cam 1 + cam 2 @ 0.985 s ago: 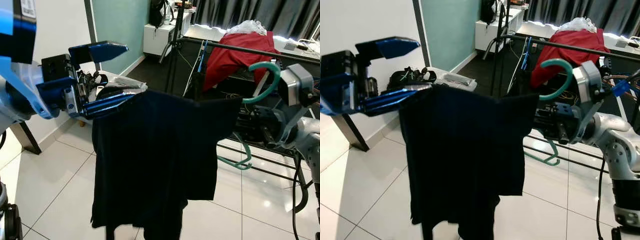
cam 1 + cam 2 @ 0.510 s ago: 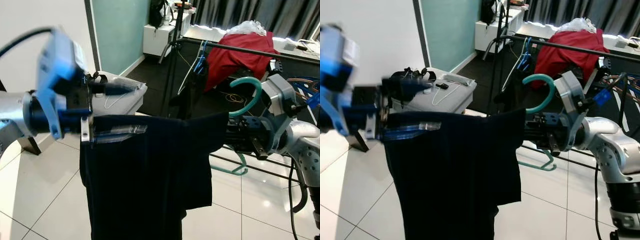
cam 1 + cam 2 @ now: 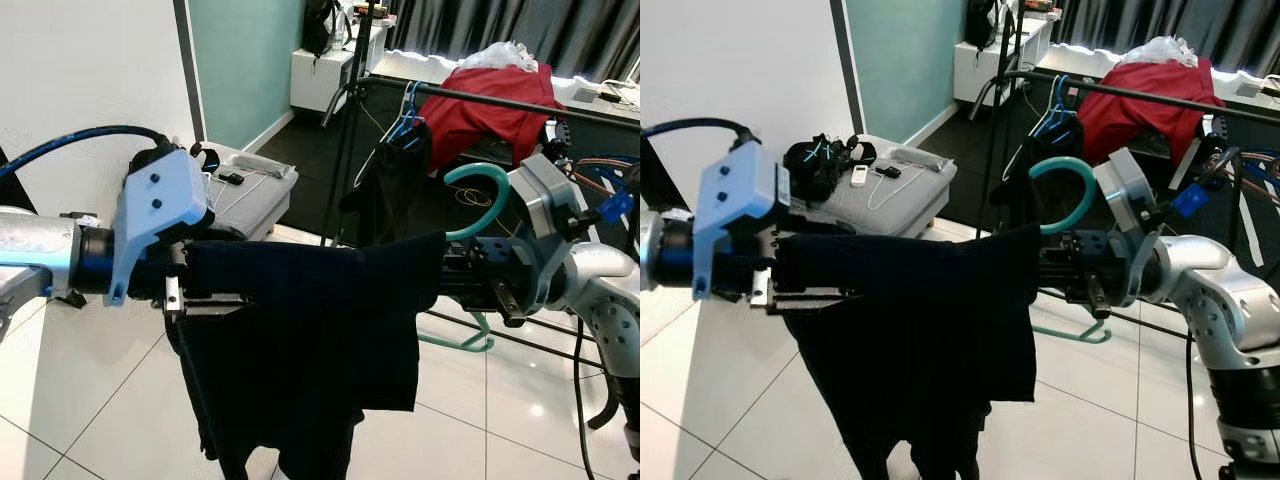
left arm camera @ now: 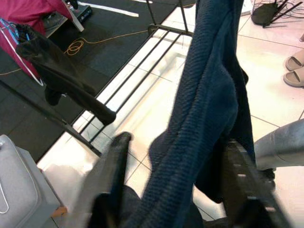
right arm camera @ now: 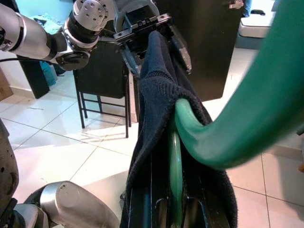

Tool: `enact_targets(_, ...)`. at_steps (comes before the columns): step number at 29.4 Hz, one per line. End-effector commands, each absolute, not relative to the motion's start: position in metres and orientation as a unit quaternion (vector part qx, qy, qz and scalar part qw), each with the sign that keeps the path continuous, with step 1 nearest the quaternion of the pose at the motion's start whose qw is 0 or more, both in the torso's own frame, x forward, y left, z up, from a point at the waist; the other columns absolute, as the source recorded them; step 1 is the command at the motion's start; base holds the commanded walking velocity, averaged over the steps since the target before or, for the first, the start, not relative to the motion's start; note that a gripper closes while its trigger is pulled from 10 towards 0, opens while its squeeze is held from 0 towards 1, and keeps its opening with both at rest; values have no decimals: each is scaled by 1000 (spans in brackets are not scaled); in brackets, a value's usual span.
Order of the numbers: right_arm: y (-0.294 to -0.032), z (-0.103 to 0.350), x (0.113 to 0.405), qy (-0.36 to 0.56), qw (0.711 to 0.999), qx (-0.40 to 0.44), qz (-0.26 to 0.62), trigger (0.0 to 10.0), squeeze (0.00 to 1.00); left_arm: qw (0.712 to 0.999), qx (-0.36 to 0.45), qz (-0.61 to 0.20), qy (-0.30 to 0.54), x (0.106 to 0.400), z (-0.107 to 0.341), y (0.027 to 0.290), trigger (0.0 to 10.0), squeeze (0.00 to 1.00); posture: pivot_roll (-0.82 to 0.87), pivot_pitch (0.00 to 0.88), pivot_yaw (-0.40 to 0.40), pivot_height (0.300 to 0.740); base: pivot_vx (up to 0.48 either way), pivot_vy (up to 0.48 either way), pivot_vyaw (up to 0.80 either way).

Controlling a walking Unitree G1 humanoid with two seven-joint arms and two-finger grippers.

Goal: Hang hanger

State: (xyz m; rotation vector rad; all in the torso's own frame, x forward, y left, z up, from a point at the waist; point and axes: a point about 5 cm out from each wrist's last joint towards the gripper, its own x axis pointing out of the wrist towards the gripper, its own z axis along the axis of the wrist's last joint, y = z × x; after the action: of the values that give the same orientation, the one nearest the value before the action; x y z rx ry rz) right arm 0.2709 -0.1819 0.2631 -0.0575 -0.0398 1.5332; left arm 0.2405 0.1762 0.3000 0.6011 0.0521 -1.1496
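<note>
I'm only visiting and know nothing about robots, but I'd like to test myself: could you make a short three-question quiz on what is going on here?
1. True or false: the dark garment is stretched between the left gripper and the right gripper.
2. What colour is the hanger at the right gripper? A) green B) white C) yellow
3. Fill in: a ___ cloth lies draped beyond the rack rail behind the robot's arms.

Key:
1. True
2. A
3. red
</note>
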Motion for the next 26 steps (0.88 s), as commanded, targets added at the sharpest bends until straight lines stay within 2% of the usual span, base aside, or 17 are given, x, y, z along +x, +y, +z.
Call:
enact_targets(1, -179, 269, 267, -34, 713, -32, 700, 10000, 0, 787, 278, -549, 44, 239, 294, 176, 0, 0, 15, 0, -54, 740, 0, 0, 0)
enact_targets(19, -175, 268, 267, -32, 712, -34, 701, 10000, 0, 776, 265, -571, 34, 236, 296, 174, 0, 0, 14, 0, -56, 740, 0, 0, 0)
enact_targets(20, -175, 268, 270, -35, 718, -28, 695, 10000, 608, 777, 263, -571, 31, 236, 296, 173, 0, 0, 15, 0, -56, 740, 0, 0, 0)
enact_targets(21, -175, 268, 270, -35, 718, -28, 695, 10000, 608, 777, 263, -571, 31, 236, 296, 173, 0, 0, 15, 0, -56, 740, 0, 0, 0)
enact_targets(22, -175, 269, 273, -39, 725, -22, 688, 10000, 1000, 778, 259, -572, 26, 237, 297, 173, 0, 0, 15, 0, -56, 740, 0, 0, 0)
enact_targets(24, -175, 269, 273, -39, 725, -22, 688, 10000, 1000, 778, 259, -572, 26, 237, 297, 173, 0, 0, 15, 0, -56, 740, 0, 0, 0)
enact_targets(26, -178, 270, 278, -43, 738, -13, 674, 10000, 1000, 783, 252, -568, 16, 238, 299, 174, 0, 0, 11, 0, -57, 740, 0, 0, 0)
